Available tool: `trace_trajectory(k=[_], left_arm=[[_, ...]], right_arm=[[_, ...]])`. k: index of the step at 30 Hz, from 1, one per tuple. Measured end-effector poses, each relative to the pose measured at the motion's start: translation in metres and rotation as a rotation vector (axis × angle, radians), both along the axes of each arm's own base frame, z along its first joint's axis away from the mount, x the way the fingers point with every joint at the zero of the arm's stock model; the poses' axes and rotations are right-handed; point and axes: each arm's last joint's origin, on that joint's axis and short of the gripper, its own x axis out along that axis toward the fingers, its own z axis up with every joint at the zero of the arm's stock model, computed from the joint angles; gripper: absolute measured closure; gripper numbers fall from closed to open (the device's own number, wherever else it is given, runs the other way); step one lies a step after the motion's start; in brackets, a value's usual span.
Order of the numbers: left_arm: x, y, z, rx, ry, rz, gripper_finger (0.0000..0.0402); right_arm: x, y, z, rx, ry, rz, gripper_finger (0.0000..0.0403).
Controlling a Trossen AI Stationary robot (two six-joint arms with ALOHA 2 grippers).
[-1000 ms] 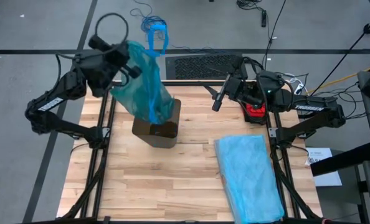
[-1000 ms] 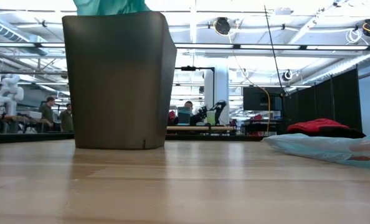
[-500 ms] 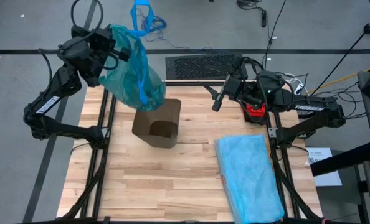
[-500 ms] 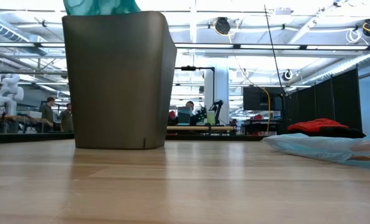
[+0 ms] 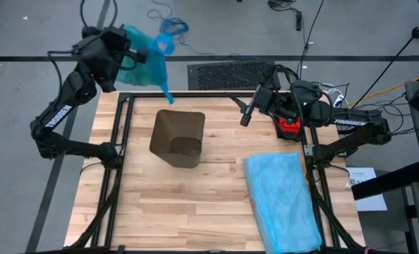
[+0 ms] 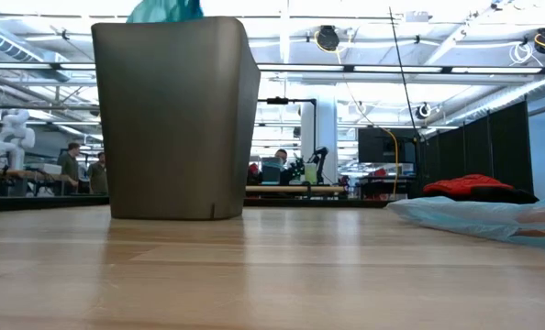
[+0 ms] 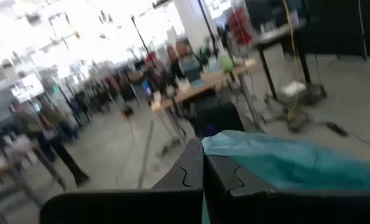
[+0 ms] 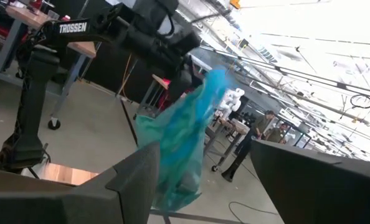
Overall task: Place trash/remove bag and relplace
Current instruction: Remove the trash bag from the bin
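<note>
Teal-green plastic first: from the high view the bag [image 5: 144, 62] hangs off the left gripper [image 5: 119, 51] in the upper left of the frame, fingers pinched tight on it, out past the table's far edge, with a thin tail trailing down toward the brown bin [image 5: 178, 137]; the bin stands bagless left of centre on the wooden table [image 5: 195, 204]; the right gripper [image 5: 250, 107] sits upper right of centre, fingers spread wide with nothing in them; a paler sky-blue bag [image 5: 281, 201] lies flat at lower right. Low view: just a bit of the bag [image 6: 165, 10] peeks over the bin [image 6: 176, 119] at the top left. Left wrist view: fingers [image 7: 188, 171] pressed together at bottom centre, bag [image 7: 278, 163] bunched right beside them. Right wrist view: the bag [image 8: 185, 140] dangles mid-frame from the other arm.
</note>
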Motion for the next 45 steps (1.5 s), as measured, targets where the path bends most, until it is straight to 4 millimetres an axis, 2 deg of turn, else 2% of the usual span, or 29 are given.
trace_trajectory(k=[8, 18, 24, 29, 39, 42, 45], left_arm=[[0.008, 0.008, -0.038, -0.175, -0.067, -0.024, 0.0402], [0.022, 0.016, -0.056, -0.215, -0.098, -0.095, 0.0402], [0.026, 0.022, -0.100, -0.318, -0.013, -0.016, 0.0402], [0.016, 0.022, -0.133, -0.360, -0.016, 0.071, 0.0402], [-0.002, 0.014, -0.217, -0.483, -0.001, 0.174, 0.0402], [-0.010, 0.011, -0.229, -0.482, 0.005, 0.217, 0.0402], [-0.017, 0.008, -0.230, -0.457, -0.004, 0.260, 0.0402]], right_arm=[[0.000, 0.000, -0.002, 0.002, 0.026, 0.000, 0.0156], [0.001, 0.000, -0.003, 0.003, 0.033, 0.000, 0.0156], [0.001, 0.000, -0.006, 0.005, 0.063, 0.000, 0.0156], [0.001, 0.000, -0.008, 0.031, 0.076, 0.004, 0.0156], [0.001, 0.000, -0.009, 0.038, 0.083, 0.005, 0.0156], [0.001, 0.000, -0.009, 0.040, 0.085, 0.006, 0.0156], [0.002, 0.000, -0.010, 0.055, 0.086, 0.012, 0.0156]])
